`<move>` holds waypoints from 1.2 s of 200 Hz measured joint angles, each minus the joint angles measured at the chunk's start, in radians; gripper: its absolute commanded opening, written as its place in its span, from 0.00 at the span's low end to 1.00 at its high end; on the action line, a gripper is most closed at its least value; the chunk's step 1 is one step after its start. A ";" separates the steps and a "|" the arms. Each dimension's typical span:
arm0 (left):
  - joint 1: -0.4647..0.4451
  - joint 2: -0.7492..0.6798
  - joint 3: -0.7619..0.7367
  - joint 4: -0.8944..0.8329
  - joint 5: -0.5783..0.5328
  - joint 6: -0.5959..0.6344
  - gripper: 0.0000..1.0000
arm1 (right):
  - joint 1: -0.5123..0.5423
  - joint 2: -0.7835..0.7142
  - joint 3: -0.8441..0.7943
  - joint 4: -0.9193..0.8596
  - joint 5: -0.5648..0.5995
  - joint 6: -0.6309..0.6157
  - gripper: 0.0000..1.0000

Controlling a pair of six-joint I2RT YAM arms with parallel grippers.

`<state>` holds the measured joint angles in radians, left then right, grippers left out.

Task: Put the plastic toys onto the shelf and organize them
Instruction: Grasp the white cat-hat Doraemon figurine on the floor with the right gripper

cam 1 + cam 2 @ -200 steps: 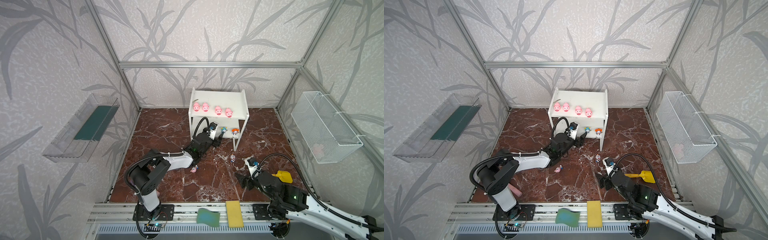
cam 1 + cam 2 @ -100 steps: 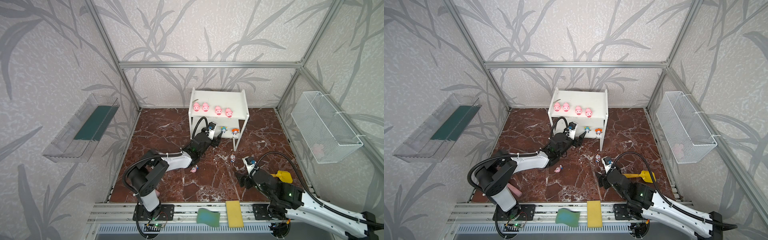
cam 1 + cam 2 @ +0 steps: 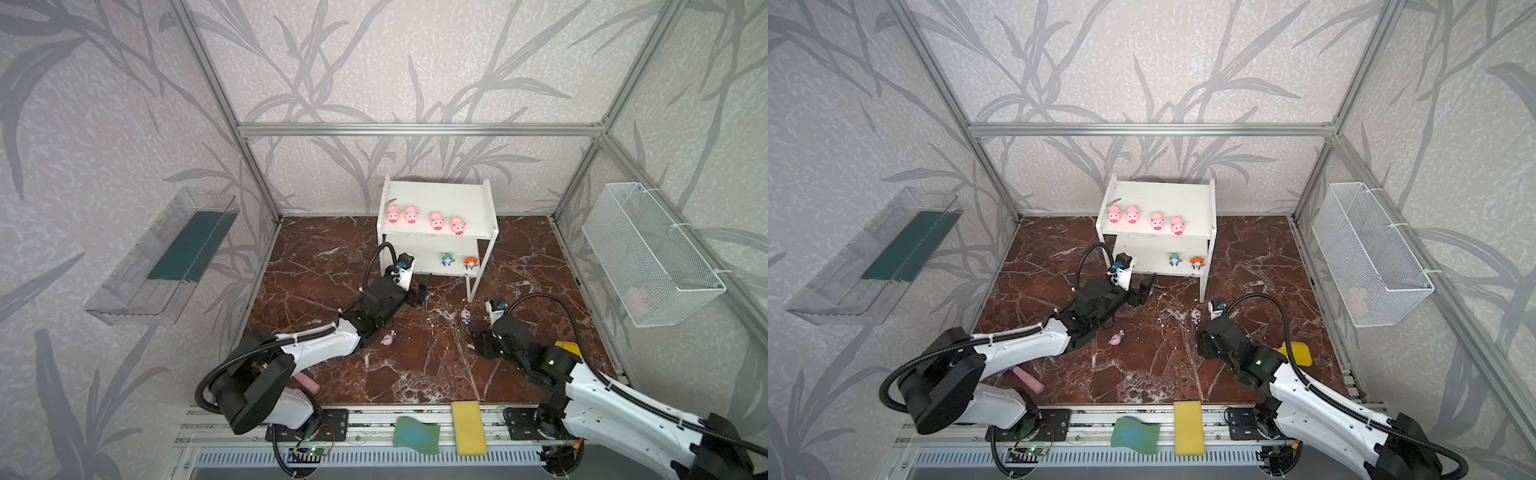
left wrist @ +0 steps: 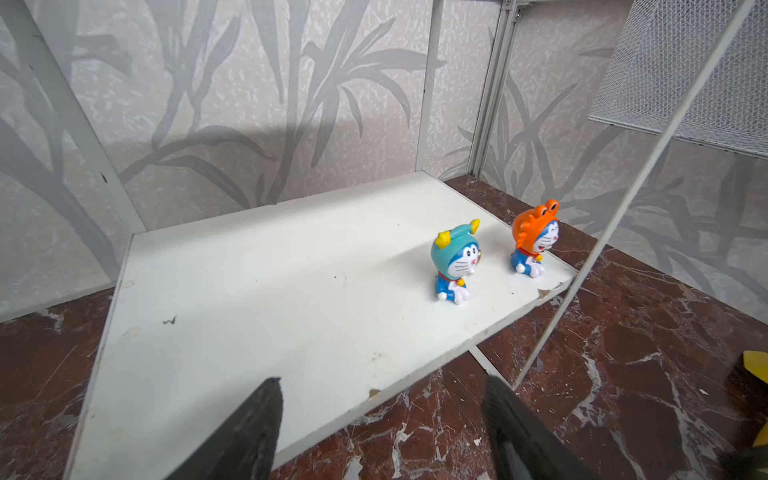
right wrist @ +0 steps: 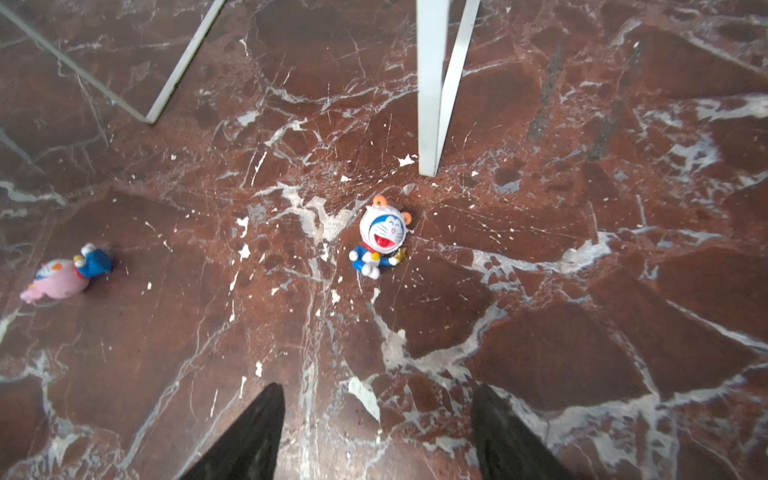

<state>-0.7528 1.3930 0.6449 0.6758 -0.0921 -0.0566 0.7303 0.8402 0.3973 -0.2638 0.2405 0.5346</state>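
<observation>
The shelf (image 3: 436,199) stands at the middle of both top views, against the back wall, and it carries most of the toys. The four pink pigs (image 3: 436,220) stand in a row along the front of its upper board. On the right end of the lower board the teal figurine (image 4: 455,266) and the orange figurine (image 4: 534,243) sit upright side by side. The left part of that board is bare.

Two toys are not yet shelved. The white-hooded figurine (image 5: 380,237) sits upright on the worktop (image 3: 332,257), just in front of the shelf's front right leg, right of centre in a top view. The pink figurine (image 3: 388,338) lies on its side, left of centre and lower in the frame, close beside my left arm.

My right end effector (image 5: 376,390) hovers near the white-hooded figurine without touching it, jaws apart, nothing between them. My left end effector (image 4: 380,386) sits at the front edge of the lower board, also spread and empty.

I judge the job roughly three-quarters done: six of eight toys placed. What remains is to pick up those two and stand them on the bare stretch beside the teal figurine, which would make a second row of four.
</observation>
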 measured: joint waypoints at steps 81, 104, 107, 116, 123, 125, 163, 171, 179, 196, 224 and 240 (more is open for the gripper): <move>-0.047 -0.279 -0.119 -0.155 0.025 0.002 0.78 | -0.206 0.282 0.000 0.232 -0.187 0.017 0.52; -0.063 -0.320 -0.148 -0.184 0.025 0.001 0.78 | -0.235 0.360 0.016 0.261 -0.224 0.012 0.51; -0.064 -0.322 -0.150 -0.187 0.024 0.001 0.78 | -0.236 0.367 0.020 0.263 -0.229 0.011 0.51; -0.068 -0.327 -0.153 -0.195 0.023 0.001 0.78 | -0.241 0.388 0.034 0.268 -0.243 0.008 0.51; -0.071 -0.328 -0.156 -0.196 0.023 0.001 0.79 | -0.243 0.401 0.043 0.273 -0.257 0.005 0.51; -0.072 -0.328 -0.156 -0.197 0.023 0.001 0.79 | -0.243 0.404 0.046 0.274 -0.259 0.003 0.51; -0.072 -0.333 -0.158 -0.198 0.022 0.002 0.79 | -0.245 0.440 0.071 0.302 -0.303 -0.008 0.51; -0.072 -0.333 -0.158 -0.198 0.022 0.003 0.79 | -0.245 0.448 0.074 0.303 -0.306 -0.009 0.51; -0.072 -0.333 -0.158 -0.198 0.022 0.003 0.79 | -0.245 0.456 0.078 0.303 -0.309 -0.010 0.50; -0.073 -0.333 -0.158 -0.198 0.021 0.003 0.79 | -0.245 0.480 0.090 0.302 -0.310 -0.012 0.49; -0.073 -0.333 -0.161 -0.196 0.018 0.004 0.79 | -0.246 0.521 0.106 0.303 -0.309 -0.013 0.47; -0.073 -0.334 -0.166 -0.195 0.016 0.004 0.80 | -0.246 0.543 0.117 0.303 -0.309 -0.016 0.46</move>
<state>-0.8257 1.0588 0.4793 0.4812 -0.0761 -0.0528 0.4843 1.3830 0.5140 0.0387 -0.0685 0.5190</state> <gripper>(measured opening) 0.796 0.466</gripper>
